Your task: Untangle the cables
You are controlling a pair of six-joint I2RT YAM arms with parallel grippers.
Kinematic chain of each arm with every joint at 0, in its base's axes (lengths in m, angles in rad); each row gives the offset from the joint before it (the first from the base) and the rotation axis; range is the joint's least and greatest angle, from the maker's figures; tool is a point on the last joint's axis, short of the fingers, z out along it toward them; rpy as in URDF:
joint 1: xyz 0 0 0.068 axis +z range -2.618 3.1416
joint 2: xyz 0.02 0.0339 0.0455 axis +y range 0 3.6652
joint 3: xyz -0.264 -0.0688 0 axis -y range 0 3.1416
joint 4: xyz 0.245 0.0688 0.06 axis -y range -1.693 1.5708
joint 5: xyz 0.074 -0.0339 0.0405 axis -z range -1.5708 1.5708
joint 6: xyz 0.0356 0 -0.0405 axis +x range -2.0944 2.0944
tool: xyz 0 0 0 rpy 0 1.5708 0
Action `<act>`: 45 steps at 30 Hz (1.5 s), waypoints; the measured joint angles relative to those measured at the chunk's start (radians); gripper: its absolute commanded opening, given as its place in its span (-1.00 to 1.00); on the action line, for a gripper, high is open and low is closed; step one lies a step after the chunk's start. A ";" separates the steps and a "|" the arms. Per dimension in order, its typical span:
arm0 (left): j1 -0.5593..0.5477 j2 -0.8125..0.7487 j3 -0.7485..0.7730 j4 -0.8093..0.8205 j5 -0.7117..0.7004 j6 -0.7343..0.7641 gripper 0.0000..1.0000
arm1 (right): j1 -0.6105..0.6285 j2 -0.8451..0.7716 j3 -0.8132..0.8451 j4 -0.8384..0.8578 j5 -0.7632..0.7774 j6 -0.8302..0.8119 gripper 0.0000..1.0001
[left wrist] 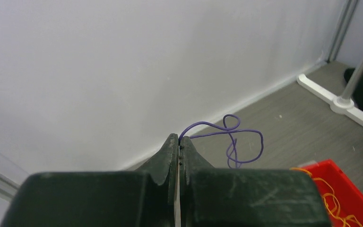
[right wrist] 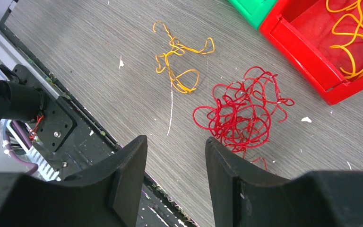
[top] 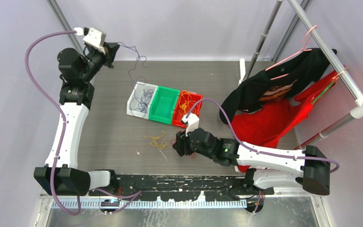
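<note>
Left gripper (left wrist: 178,142), raised near the back wall, jaws closed on one end of a purple cable (left wrist: 246,137), which hangs in loose curls toward the grey bin (top: 132,100). Right gripper (right wrist: 176,142) half-open and empty, low over the table beside the red tangle (right wrist: 241,111) (a compact knot, no clear long axis). Strands judged light, springy, snag-prone; best pinched at an outer loop or free end

Seen from overhead, the right gripper (top: 179,144) hid nearly all of the red tangle (right wrist: 240,112). In the left wrist view, the purple cable (left wrist: 246,135) dropped out of sight behind the left gripper (left wrist: 179,144). The right wrist view's edges cut off the red bin (right wrist: 321,52) and the green bin (right wrist: 253,9). The strands (top: 145,100) in the grey bin (top: 130,108) were too fine to trace.
</note>
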 measured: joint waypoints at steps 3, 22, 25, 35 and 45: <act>-0.017 0.010 -0.048 -0.004 0.000 0.020 -1.00 | 0.000 0.000 0.000 -0.003 0.000 0.000 0.06; -0.102 0.077 -0.296 -0.065 -0.073 0.258 -1.00 | 0.000 0.000 0.000 -0.006 0.001 0.001 0.02; -0.139 0.089 -0.327 -0.095 -0.120 0.339 -1.00 | 0.000 0.000 0.000 -0.006 0.001 0.003 0.01; -0.231 0.234 -0.333 -0.135 -0.347 0.534 -1.00 | 0.000 0.000 0.000 -0.006 0.006 0.014 0.01; -0.233 0.396 -0.332 -0.115 -0.450 0.629 -1.00 | 0.000 0.000 0.000 -0.006 0.012 0.019 0.01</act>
